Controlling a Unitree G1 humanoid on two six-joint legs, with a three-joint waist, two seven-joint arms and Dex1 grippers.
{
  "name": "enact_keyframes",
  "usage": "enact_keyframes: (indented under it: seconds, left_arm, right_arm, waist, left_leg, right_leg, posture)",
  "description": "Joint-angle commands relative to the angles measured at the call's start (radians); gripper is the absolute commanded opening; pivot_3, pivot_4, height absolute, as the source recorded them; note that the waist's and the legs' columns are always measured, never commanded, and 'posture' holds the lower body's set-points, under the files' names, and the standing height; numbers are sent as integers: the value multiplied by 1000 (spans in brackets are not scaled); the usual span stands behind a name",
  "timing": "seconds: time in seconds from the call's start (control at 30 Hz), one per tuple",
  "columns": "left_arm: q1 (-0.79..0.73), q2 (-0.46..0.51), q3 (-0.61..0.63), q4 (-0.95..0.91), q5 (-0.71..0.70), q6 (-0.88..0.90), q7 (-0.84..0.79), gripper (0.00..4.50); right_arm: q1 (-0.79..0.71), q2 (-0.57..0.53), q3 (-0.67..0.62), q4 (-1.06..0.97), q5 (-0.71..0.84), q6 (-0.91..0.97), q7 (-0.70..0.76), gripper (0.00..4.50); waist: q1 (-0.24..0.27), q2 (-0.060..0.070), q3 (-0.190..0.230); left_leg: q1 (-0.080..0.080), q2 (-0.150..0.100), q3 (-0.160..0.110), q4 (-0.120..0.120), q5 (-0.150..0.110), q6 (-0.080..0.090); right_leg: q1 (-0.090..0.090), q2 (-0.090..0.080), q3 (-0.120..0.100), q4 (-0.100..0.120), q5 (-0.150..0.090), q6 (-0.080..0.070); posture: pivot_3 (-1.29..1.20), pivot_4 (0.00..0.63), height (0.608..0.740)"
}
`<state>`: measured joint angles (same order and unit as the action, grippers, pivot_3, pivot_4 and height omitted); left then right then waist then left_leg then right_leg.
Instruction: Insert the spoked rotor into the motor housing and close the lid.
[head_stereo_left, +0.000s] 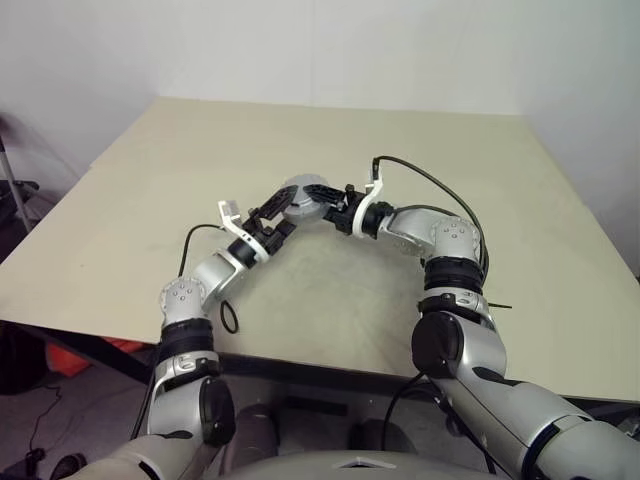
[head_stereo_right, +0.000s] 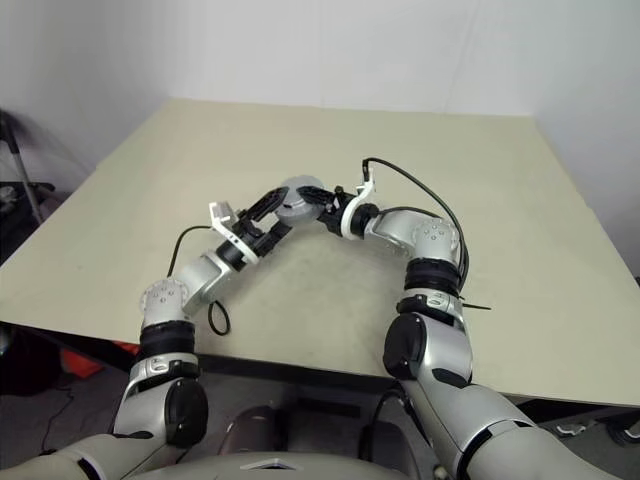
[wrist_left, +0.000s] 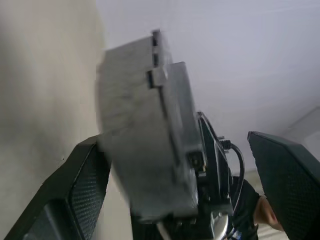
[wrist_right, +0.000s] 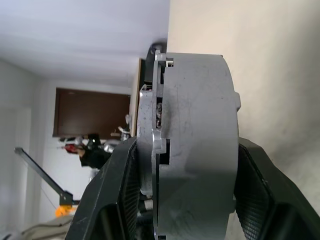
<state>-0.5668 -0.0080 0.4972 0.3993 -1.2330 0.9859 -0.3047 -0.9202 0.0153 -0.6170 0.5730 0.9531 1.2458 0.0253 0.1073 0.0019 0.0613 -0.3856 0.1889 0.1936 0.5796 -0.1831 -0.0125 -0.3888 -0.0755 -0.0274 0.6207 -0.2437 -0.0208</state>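
Motor housing with lid fitted sits clamped in right gripper; contents hidden. Left gripper jaws apart. Beige table, white wall.

We see both arms meeting above the middle of the beige table — the right gripper clamps a round grey motor housing by its faces, held up off the tabletop. The left gripper sits just beside it from below-left — its black fingers apart, straddling the housing's near edge.
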Motion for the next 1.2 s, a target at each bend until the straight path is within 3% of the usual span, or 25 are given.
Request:
enact_keyframes:
  seconds: [0.03,0.5,0.6,0.73,1.03,1.2]
  left_arm:
    - [-40,0,-4,23,2,-25,-46,4467]
    - [-71,7,-14,105,80,-71,-68,4467]
    - [-74,4,-17,111,103,-84,-72,3861]
    - [-62,-3,-16,90,109,-94,-81,2520]
    - [-40,-11,-10,71,102,-77,-54,2428]
    - [-40,-12,-5,71,108,-94,-36,2428]
  right_arm:
    - [-13,0,-3,-72,52,0,23,2114]
    - [-23,24,-22,-102,68,-32,-30,2114]
    - [-22,27,-17,-115,78,-29,-36,2114]
    - [-12,38,-16,-150,95,-16,-62,2114]
    - [-5,60,-4,-183,94,-30,-119,2114]
    - [-8,50,24,-196,96,-34,-71,3757]
  waist:
    - [1,0,0]
    - [11,0,0]
    - [18,0,0]
    - [21,0,0]
    - [21,0,0]
    - [21,0,0]
  left_leg:
    - [0,0,0,0,0,0]
    - [0,0,-1,1,0,0]
    - [0,0,-1,1,0,0]
    - [0,0,-1,1,0,0]
    - [0,0,-1,1,0,0]
    - [0,0,-1,1,0,0]
  right_leg:
    - [0,0,0,0,0,0]
    - [0,0,0,2,0,0]
    - [0,0,0,2,0,0]
    - [0,0,0,2,0,0]
    - [0,0,0,3,0,0]
    - [0,0,0,3,0,0]
  posture:
    - [0,0,740]
    - [0,0,740]
    - [0,0,740]
    - [0,0,740]
    - [0,0,740]
    - [0,0,740]
